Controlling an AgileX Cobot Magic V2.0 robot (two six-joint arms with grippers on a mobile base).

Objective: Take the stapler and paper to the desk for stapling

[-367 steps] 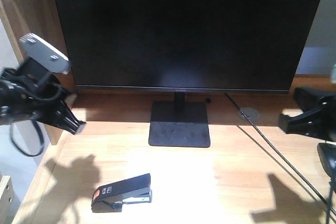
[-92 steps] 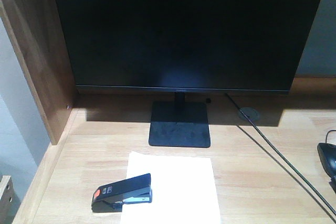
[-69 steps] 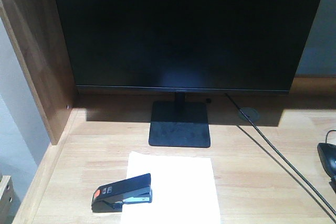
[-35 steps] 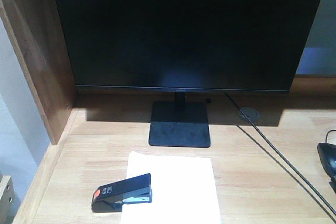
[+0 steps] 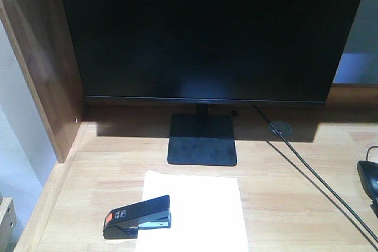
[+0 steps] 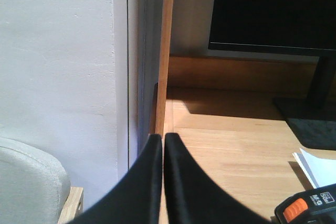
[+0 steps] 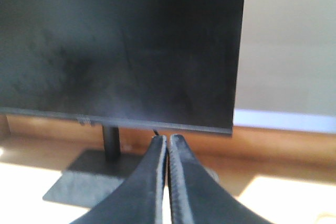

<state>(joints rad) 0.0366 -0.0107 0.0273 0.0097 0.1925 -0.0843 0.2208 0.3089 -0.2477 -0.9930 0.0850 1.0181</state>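
In the front view a light-brown wooden tabletop (image 5: pixel 295 199) with plank grain fills the lower half of the frame, and its raised wooden side panel (image 5: pixel 41 81) climbs along the left edge. A pale wall shows at far left and upper right. A large black monitor (image 5: pixel 207 33) covers the upper part, standing on a flat, square black base (image 5: pixel 202 140) at mid-frame. A thin black cable (image 5: pixel 313 181) runs diagonally from a round grey grommet (image 5: pixel 279 127) toward the lower right, where a dark rounded object is cut off by the right edge. The paper (image 5: pixel 201 210), a plain white rectangle, lies flat at lower centre just in front of the base. The stapler (image 5: pixel 137 216), black and wedge-shaped with an orange end patch and a silvery metal base, rests across the paper's left edge, its orange end out on the bare wood. Neither pincer appears in this view.

In the left wrist view the left pincer (image 6: pixel 163 142) rises from the bottom centre, its two smooth black fingers pressed together and gripping nothing. It sits over the left edge of the tabletop beside the side panel, with white wall to the left and a grey padded shape at lower left. The stapler's orange end and a white corner of the paper show at the lower right, well apart from the tips.

In the right wrist view the right pincer (image 7: pixel 167 140) also has its fingers together, empty, pointing at the monitor's lower edge beside its stand. Stapler and paper are out of this frame.
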